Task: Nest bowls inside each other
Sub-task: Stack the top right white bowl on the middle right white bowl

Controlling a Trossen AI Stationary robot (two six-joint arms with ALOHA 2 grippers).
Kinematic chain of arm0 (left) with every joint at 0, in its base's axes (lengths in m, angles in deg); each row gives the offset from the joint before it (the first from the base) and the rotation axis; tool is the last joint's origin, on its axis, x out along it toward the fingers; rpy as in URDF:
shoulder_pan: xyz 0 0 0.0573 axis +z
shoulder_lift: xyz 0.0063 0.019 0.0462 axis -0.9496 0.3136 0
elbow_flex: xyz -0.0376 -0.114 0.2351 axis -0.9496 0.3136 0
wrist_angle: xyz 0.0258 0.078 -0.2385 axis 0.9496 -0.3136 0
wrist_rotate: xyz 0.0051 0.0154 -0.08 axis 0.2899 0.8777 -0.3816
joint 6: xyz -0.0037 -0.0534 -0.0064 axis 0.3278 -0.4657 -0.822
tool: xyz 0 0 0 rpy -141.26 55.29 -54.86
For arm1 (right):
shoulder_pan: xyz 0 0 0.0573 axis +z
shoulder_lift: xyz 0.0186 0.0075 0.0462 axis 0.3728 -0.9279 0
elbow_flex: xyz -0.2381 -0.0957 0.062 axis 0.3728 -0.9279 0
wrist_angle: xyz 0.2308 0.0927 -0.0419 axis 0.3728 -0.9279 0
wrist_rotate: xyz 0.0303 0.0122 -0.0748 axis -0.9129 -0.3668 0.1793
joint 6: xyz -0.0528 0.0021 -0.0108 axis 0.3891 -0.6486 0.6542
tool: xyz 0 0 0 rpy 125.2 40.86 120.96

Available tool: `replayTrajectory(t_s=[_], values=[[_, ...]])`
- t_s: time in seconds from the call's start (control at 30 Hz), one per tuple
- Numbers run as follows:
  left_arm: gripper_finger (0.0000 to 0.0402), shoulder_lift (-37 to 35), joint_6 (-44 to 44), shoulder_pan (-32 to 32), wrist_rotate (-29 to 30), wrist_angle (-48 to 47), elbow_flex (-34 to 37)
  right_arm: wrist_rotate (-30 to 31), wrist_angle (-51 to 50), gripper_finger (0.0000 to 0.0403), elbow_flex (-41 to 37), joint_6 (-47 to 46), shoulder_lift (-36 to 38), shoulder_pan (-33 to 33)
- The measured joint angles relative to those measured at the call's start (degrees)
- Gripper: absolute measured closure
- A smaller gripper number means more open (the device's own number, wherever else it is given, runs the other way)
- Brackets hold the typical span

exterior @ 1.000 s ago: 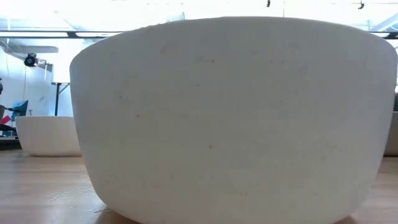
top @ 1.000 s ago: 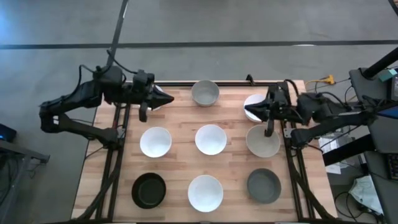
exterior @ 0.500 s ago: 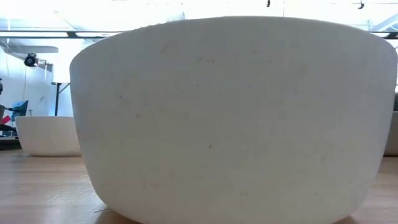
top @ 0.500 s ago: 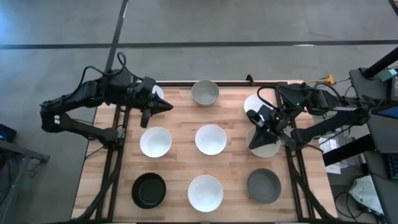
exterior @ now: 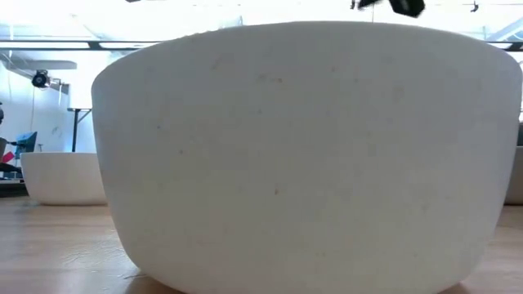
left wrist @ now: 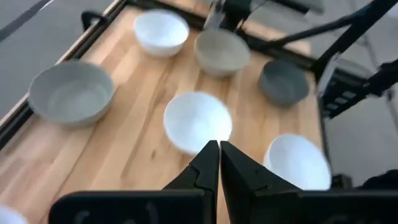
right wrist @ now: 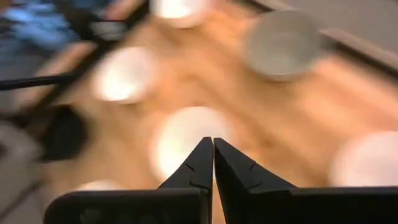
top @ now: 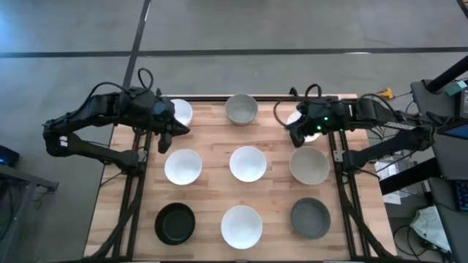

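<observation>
High view: bowls (top: 248, 163) sit separately, all empty.

The left gripper (top: 180, 129) and the right gripper (top: 290, 134) are shown raised at opposite far corners, each pointed inward toward the middle, with both pairs of dark fingers (left wrist: 214, 163) pressed together and nothing held between them.

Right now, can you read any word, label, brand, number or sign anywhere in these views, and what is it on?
None: no legible text in any view.
The bowls and the wooden table are plain.
The equipment beside the table shows nothing readable.
</observation>
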Motion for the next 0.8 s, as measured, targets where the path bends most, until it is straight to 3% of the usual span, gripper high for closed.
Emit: replayTrajectory(t_s=[0.13, 0.27, 0.37, 0.5, 0.57, 0.73, 0.8], values=[[0.0402, 0.3, 0.3, 0.0, 1.5, -3.4, 0.6, 10.6, -6.5, 0.0394, 0.0, 4.3, -1.1, -1.3], [0.0402, 0.5, 0.4, 0.0, 3.6, -6.1, 1.3, 20.6, -7.4, 0.0394, 0.0, 14.9, -2.6, -1.4], [0.0402, 0.5, 0.4, 0.0, 4.4, -6.8, 2.5, 21.8, -6.8, 0.0394, 0.0, 23.2, -4.4, -1.3], [0.0402, 0.5, 0.4, 0.0, 4.4, -6.8, 4.3, 21.0, -6.4, 0.0394, -0.1, 26.9, -7.8, -2.6], [0.0402, 0.5, 0.5, 0.0, 4.4, -6.9, 5.0, 16.7, -6.0, 0.0394, 0.0, 27.6, -9.7, -5.2], [0.0402, 1.0, 3.1, 0.1, 4.4, -6.8, 5.2, -16.6, -9.9, 0.0394, -0.7, 28.6, -16.5, -18.6], [0.0402, 1.0, 3.4, 0.1, 4.4, -6.8, 5.2, -22.1, -10.6, 0.0394, -1.4, 29.6, -18.5, -23.0]])
